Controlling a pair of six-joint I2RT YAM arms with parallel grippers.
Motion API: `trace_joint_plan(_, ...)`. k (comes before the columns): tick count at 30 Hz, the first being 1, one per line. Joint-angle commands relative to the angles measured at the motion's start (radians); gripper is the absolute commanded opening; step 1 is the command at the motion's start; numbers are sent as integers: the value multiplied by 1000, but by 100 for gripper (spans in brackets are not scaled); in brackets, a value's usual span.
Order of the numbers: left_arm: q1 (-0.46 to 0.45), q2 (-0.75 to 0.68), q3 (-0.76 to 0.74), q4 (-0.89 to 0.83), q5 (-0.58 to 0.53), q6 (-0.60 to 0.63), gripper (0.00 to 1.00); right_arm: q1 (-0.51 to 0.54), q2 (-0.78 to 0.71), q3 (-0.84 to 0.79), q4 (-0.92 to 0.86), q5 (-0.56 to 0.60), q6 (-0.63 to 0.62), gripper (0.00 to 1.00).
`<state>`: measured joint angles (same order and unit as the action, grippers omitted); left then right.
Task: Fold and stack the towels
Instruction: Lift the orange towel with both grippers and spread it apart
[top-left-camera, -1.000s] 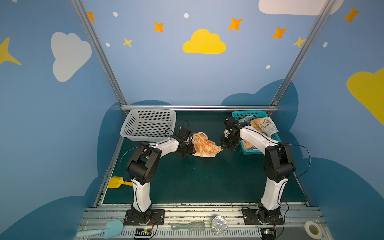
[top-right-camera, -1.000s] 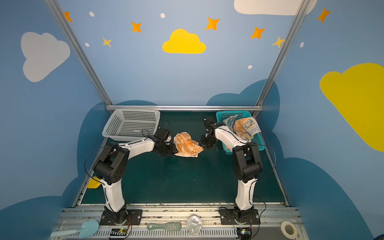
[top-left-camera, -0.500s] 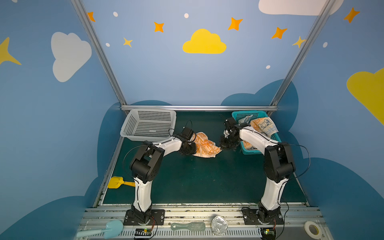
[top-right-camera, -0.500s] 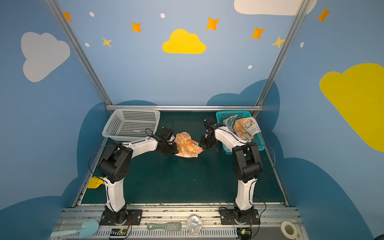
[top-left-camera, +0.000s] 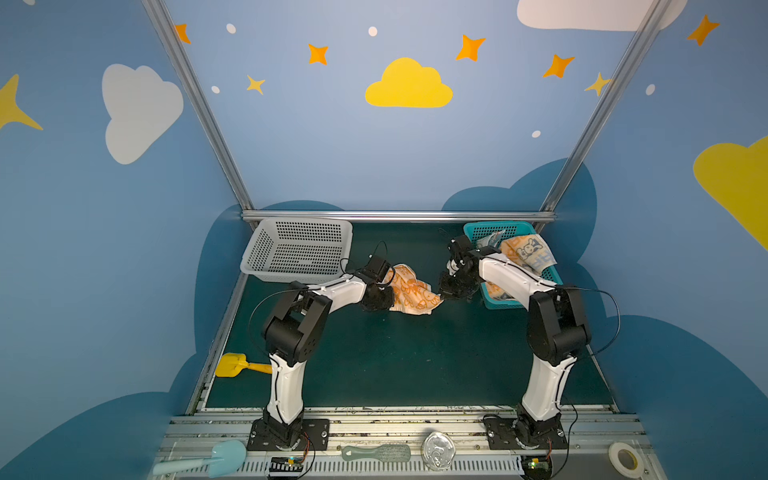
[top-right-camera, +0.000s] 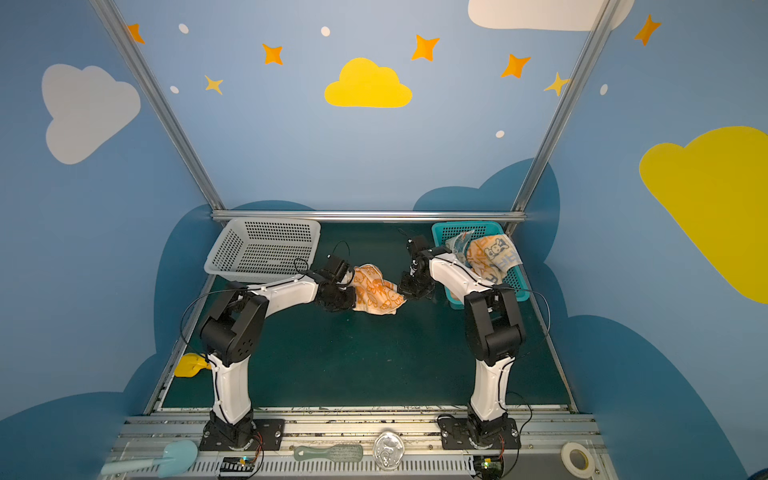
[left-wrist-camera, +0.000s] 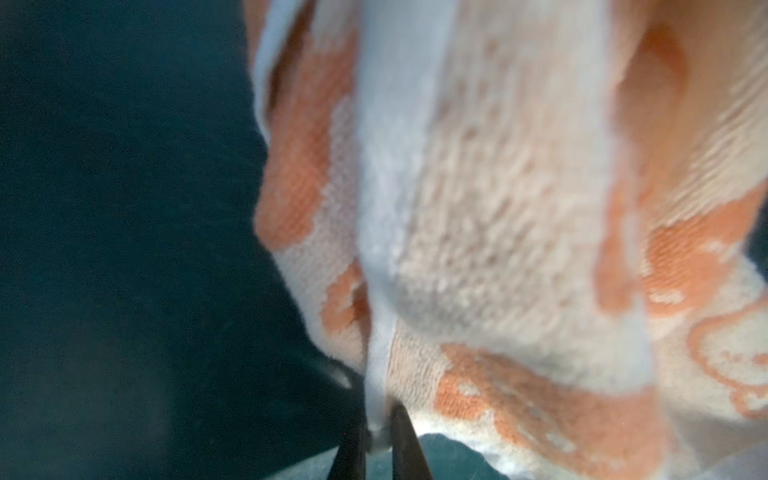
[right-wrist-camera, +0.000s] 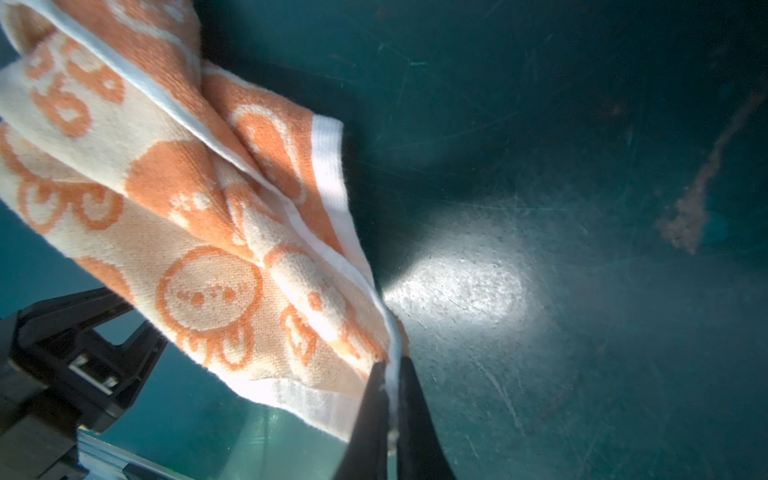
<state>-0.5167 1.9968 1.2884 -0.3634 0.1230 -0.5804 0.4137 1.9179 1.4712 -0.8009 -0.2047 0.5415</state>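
Left hand and right hand pinch white hems of the nubby orange-cream towel

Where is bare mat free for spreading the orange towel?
Free: green mat between the orange towel and the front rail. Crowded: the back strip between white basket and teal basket, where left pincer and right pincer grip the towel.
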Motion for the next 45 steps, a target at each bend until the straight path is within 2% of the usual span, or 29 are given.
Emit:
trace_joint_plan(1,-18,51,-50,-49,6,14,8,-3,-30,-17,3,-12,-2,0)
trace_joint_plan(4,-19,25,-47,-48,-6,21,3,-3,-33,-21,3,-13,-3,0)
trace_joint_plan(8,-13,-41,-27,-74,-7,30,3,-3,-44,-7,-13,-14,-10,0)
trace_joint_plan(14,25,-222,20,-145,16,30,3,-3,-112,69,-82,-3,-24,0)
trace_joint_plan(17,83,-324,56,-163,82,8,3,-3,-138,156,-138,8,-35,0)
trace_joint_plan(21,153,-414,157,-182,98,8,3,0,-141,363,-235,21,-53,0)
trace_joint_plan(24,200,-431,299,-246,103,31,3,2,-137,541,-303,36,-77,0)
trace_joint_plan(27,238,-428,453,-307,104,54,3,7,-163,651,-288,43,-131,0)
trace_joint_plan(29,262,-422,559,-345,104,72,3,16,-218,647,-210,60,-184,0)
trace_joint_plan(32,289,-408,713,-403,104,94,3,34,-326,587,-60,123,-166,0)
trace_joint_plan(37,300,-402,908,-497,104,147,3,58,-385,696,-105,134,-225,0)
trace_joint_plan(41,298,-481,890,-492,164,138,3,104,-460,688,-125,173,-284,0)
trace_joint_plan(45,291,-601,821,-495,161,139,3,145,-580,596,-94,172,-325,0)
